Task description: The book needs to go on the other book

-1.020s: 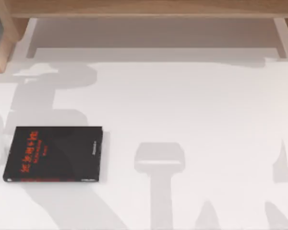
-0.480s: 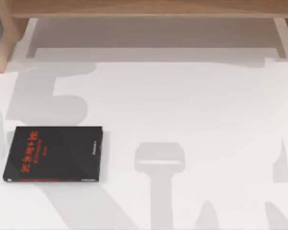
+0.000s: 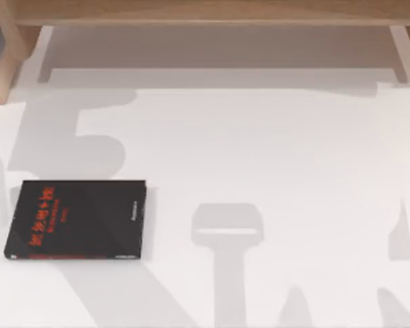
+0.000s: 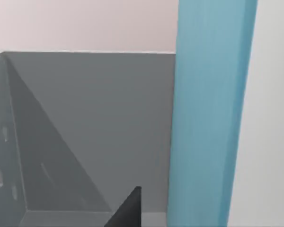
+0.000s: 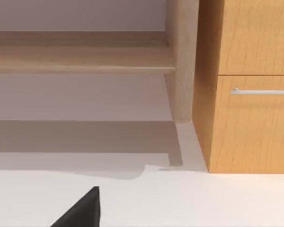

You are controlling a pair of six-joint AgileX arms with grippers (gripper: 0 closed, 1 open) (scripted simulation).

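Ahead of your left wrist camera stands the book (image 4: 210,113), teal-blue and upright, its cover rising beside a grey bracket-like holder (image 4: 85,137); one dark fingertip of the left gripper (image 4: 128,213) shows just beside the book's lower part, apart from it as far as you can judge, and with a single tip in view you cannot tell whether the fingers are spread or pressed together. Item two, the other book (image 3: 77,219): black, red lettering, lying flat on the white table (image 3: 273,150) toward its left side in the top view, nothing on it. Step in hand, by judgement: getting a hold on the upright book. Bring one finger to each cover face, close squarely on the covers rather than on an edge, and lift straight so it does not catch the holder. Item three, the right gripper (image 5: 80,210): parked over the table, facing a wooden cabinet (image 5: 251,94) with a metal handle (image 5: 262,91); one dark tip shows, finger state not determinable. Hidden or cut off: the book's top, foot and spine, whatever it rests on, and the second finger of each gripper.
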